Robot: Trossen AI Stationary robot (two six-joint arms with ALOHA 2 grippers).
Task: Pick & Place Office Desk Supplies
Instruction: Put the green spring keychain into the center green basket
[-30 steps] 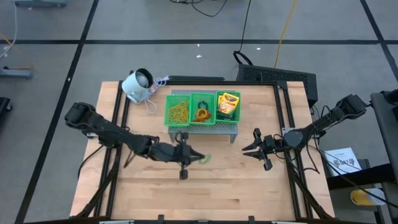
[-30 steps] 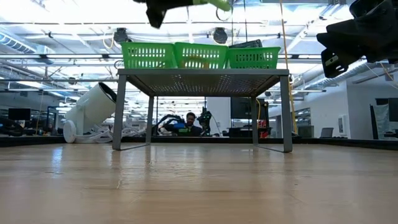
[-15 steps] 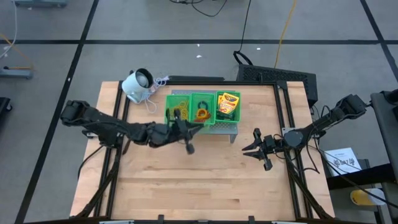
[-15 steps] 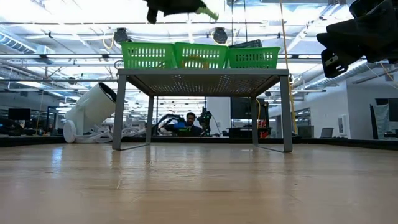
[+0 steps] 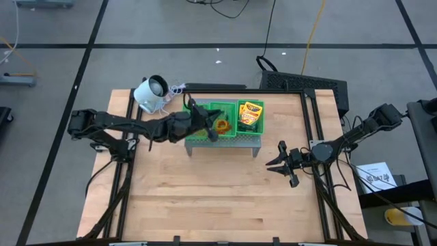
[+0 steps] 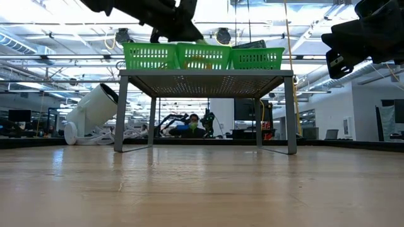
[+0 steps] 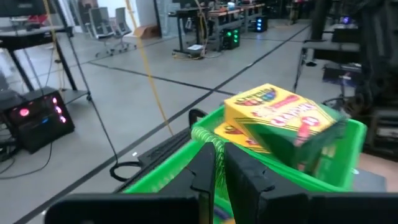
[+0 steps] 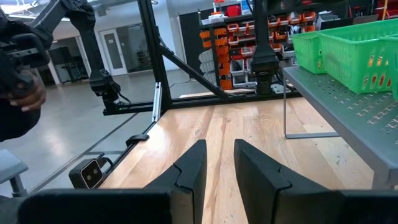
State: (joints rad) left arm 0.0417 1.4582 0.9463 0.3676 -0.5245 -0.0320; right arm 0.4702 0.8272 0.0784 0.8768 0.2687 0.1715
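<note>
The left end effector (image 5: 208,128) hangs over the green three-part plastic tray (image 5: 244,132), which sits on a small grey perforated metal stand (image 5: 258,141) at the far middle of the wooden surface (image 5: 218,198). Its dark fingers (image 7: 249,180) are drawn narrow, nearly together; whether a small green ring is pinched between them I cannot tell. It sits above the boundary of the tray's left and middle compartments.

To do this step well, the release should probably happen only when the fingertips are squarely over the middle compartment, where the small orange ring (image 5: 221,126) lies, and low enough that a light ring cannot bounce off the lattice rim. The arm covers part of the left compartment, so its contents are partly hidden. Opening slowly and lifting straight up should keep the fingers from snagging the basket wall.

In the right compartment lie the small yellow-and-green crayon boxes (image 5: 250,115), stacked and tilted; the approach should stay clear of them.

The right end effector (image 5: 280,162) waits above the right side of the surface, well apart from the tray, fingers spread a little with nothing between them.
</note>
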